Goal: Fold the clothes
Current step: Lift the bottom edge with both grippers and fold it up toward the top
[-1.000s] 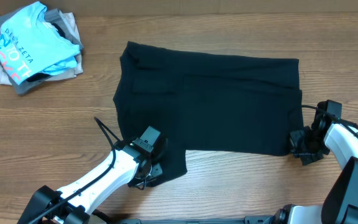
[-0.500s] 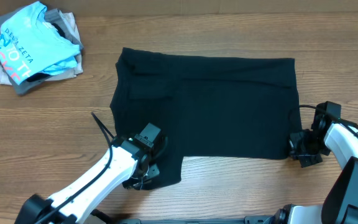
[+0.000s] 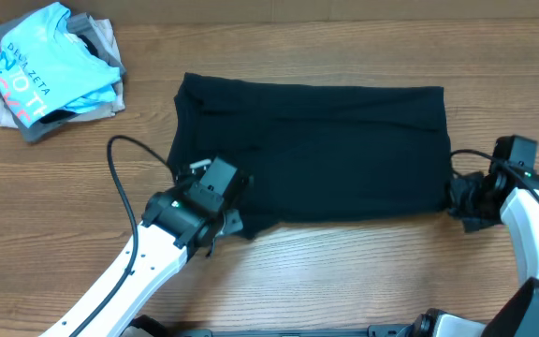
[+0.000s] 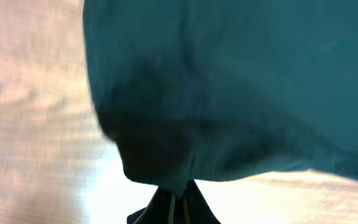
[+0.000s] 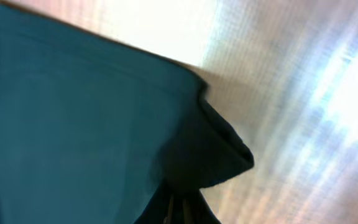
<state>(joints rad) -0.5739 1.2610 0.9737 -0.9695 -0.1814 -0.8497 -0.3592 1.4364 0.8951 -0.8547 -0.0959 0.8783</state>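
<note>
A black garment (image 3: 312, 150) lies spread across the middle of the wooden table. My left gripper (image 3: 234, 221) is shut on its near left corner and holds that corner lifted over the cloth; the left wrist view shows the dark fabric (image 4: 229, 93) bunched at the closed jaws. My right gripper (image 3: 457, 198) is shut on the near right corner; the right wrist view shows that corner (image 5: 210, 149) folded up at the closed jaws. The near edge of the garment is raised off the table between the two grippers.
A pile of other clothes (image 3: 50, 70), with a light blue printed shirt on top of grey and white pieces, sits at the far left corner. A black cable (image 3: 124, 183) loops beside the left arm. Bare wood (image 3: 363, 271) lies in front of the garment.
Both grippers have lifted the near corners and carried them toward the far side. The near edge of the garment has come up and back; the left corner moved most.
</note>
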